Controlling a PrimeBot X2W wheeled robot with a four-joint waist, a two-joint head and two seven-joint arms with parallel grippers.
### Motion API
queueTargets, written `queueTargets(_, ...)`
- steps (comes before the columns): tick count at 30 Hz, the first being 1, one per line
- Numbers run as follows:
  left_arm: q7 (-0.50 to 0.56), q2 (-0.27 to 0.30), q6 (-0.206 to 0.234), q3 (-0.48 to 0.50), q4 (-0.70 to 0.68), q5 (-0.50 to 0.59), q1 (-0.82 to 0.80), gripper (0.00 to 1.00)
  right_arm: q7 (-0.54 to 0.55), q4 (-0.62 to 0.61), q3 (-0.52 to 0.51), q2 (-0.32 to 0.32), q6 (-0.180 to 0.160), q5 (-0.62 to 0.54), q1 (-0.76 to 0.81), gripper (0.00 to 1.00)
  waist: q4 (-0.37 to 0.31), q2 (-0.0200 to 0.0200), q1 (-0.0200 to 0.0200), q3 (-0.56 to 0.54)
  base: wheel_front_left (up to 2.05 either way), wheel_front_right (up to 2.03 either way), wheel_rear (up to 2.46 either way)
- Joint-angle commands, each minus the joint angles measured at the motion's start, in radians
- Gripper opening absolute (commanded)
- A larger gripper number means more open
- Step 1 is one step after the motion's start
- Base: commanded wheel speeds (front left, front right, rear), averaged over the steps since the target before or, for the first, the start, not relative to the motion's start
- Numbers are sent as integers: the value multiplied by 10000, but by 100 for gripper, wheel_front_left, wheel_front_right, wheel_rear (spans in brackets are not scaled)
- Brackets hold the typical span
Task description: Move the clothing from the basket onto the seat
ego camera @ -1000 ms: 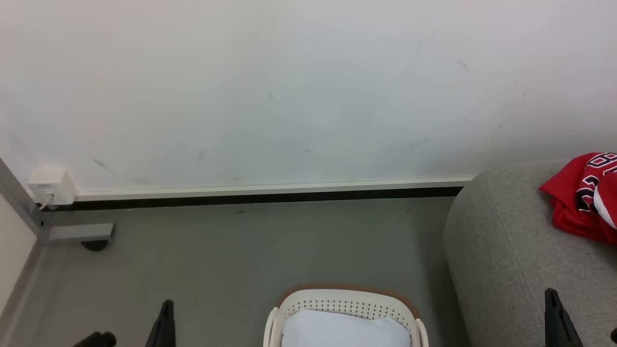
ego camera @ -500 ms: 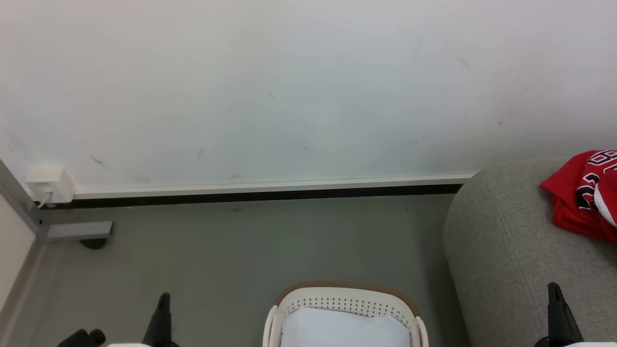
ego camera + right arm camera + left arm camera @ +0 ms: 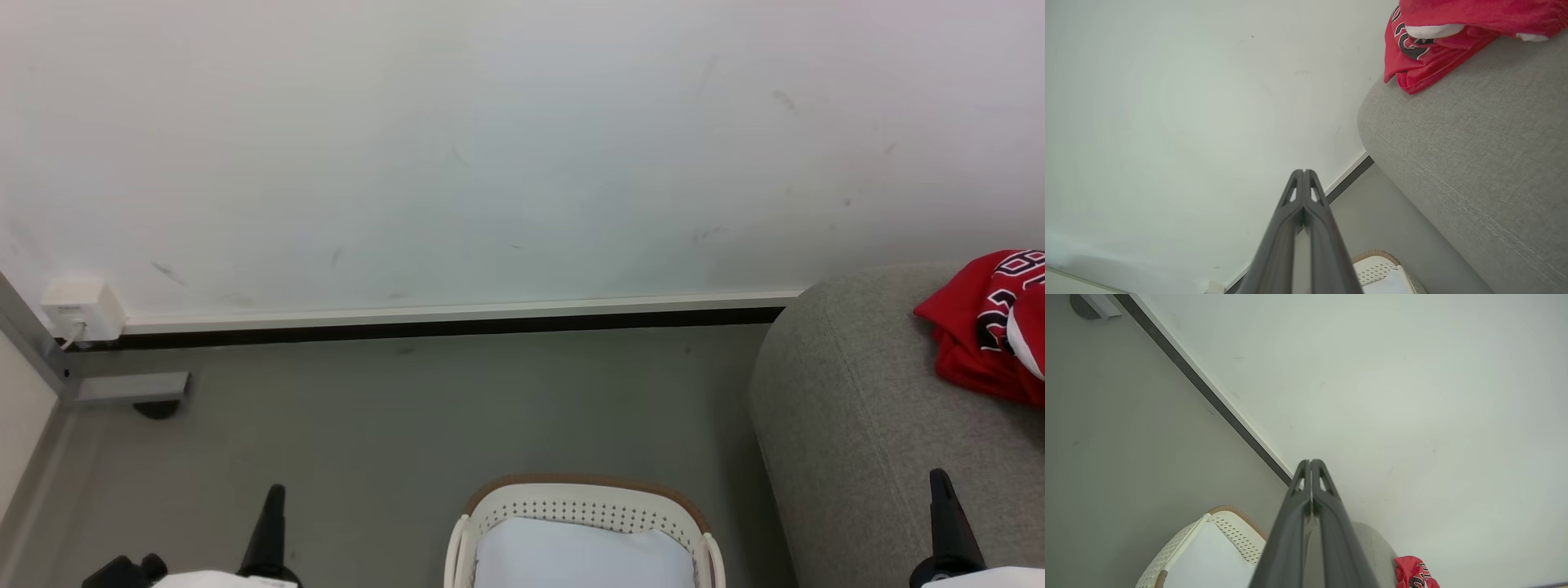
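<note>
Both grippers sit slightly higher in my head view than a second ago, and pale forearms now show. The left gripper and right gripper are pressed together, empty. The clothing lies on the seat. The basket holds only white padding. I judge the transfer finished.

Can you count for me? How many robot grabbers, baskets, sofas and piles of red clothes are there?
Grabbers: 2, the left gripper and the right gripper
White basket: 1
Grey seat: 1
Pile of red clothing: 1
Total: 5
</note>
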Motion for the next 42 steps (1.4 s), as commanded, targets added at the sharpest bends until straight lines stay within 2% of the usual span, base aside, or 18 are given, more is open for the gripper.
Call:
queueTargets(1, 68, 18, -86, 98, -118, -383, -244, 0, 87, -131, -37, -113, -8, 361, -285, 0, -2, -1, 0, 9, 0, 0, 0)
queueTargets(42, 1068, -45, -431, 611, -142, -3997, -619, 0, 1091, -186, -115, -135, -16, 4409, -617, 0, -60, -1, 0, 227, 0, 0, 0)
